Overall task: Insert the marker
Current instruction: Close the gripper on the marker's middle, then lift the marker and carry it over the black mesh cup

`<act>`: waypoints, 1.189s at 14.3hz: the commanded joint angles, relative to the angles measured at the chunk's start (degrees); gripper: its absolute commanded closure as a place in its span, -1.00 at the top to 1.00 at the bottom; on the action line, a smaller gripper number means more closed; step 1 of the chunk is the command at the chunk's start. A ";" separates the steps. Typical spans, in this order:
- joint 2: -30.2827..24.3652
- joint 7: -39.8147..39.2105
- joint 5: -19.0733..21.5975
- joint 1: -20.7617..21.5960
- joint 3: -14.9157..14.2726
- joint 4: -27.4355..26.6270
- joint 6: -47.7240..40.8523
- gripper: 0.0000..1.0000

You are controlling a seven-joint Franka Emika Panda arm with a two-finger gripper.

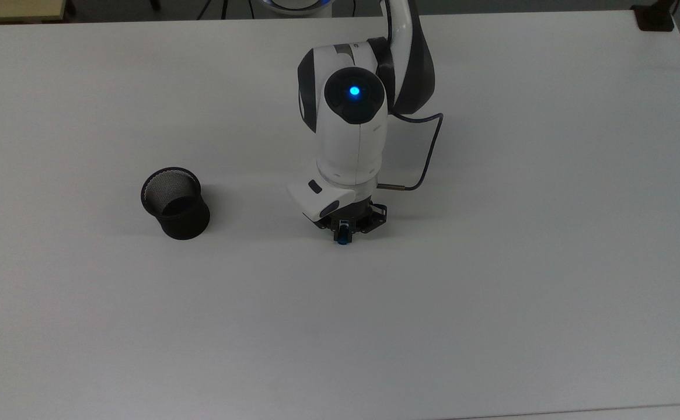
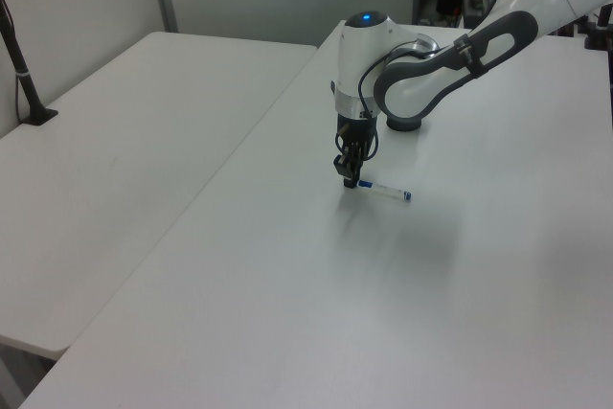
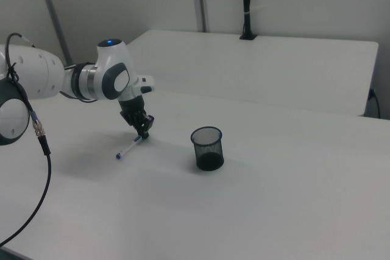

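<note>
The white tabletop (image 1: 520,303) stretches wide, and the white arm (image 1: 351,134) leans down over its middle. Well apart, toward the top view's left, stands the black mesh cup (image 1: 175,203), upright and open-mouthed. The end effector (image 1: 344,232) sits low at the tabletop, fingers drawn in around one end of the marker (image 2: 383,190), which lies flat on the tabletop with its other end reaching away toward the left view's right. Held so near its end, I reckon the marker could pivot or droop on lifting, then strike the cup's rim instead of dropping inside.
</note>
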 commanded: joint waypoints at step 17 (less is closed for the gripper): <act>-18.17 -10.17 0.40 -22.46 -1.82 -3.15 15.37 -1.00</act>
